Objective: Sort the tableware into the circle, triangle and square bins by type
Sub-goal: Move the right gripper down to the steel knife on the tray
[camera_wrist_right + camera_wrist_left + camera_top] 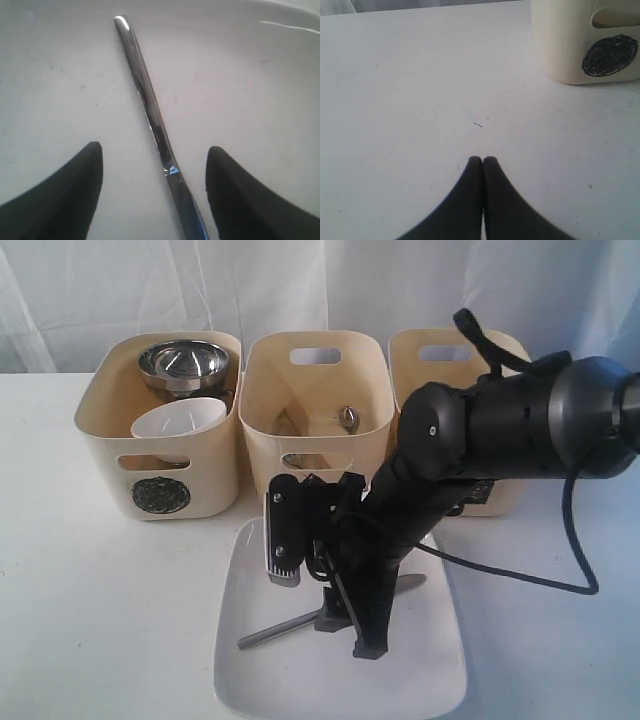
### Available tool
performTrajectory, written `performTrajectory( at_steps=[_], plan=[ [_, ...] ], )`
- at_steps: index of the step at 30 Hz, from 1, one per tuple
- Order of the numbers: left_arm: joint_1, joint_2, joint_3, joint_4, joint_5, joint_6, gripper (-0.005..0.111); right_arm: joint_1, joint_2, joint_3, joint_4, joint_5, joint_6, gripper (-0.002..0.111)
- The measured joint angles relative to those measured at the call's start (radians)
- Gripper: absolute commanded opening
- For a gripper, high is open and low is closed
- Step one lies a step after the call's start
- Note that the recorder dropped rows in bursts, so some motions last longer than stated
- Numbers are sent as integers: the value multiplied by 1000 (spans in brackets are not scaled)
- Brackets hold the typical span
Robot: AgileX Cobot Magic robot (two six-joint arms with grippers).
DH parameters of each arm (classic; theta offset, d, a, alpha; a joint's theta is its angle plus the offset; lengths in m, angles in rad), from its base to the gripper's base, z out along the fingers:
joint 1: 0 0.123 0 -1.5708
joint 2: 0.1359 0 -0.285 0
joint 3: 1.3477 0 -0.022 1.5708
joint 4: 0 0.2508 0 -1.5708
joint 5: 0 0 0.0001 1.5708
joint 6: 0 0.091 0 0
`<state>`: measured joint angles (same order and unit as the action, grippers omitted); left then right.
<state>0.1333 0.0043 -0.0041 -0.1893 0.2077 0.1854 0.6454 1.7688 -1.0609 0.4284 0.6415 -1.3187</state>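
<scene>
Pickup of the steel cutlery piece (150, 110) is the step in hand: it lies flat on the large white square plate (250, 660) in front of the bins (265, 430), with the right gripper (155, 150) over it, fingers (65, 195) spread wide either side of its handle and clear of it. Next move likely calls for a short descent and square closure on the thin, slippery handle. Left gripper (483, 161) is pressed together, empty, above the table (420, 100) near the circle bin (570, 50).
</scene>
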Motion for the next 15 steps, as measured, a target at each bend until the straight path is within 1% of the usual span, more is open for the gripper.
performTrajectory(
  at_steps=[8, 15],
  plan=[
    [0, 0, 0, 0, 0, 0, 0, 0, 58, 0, -52, 0, -9, 57],
    [0, 0, 0, 0, 0, 0, 0, 0, 97, 0, -69, -45, -9, 57]
  ],
)
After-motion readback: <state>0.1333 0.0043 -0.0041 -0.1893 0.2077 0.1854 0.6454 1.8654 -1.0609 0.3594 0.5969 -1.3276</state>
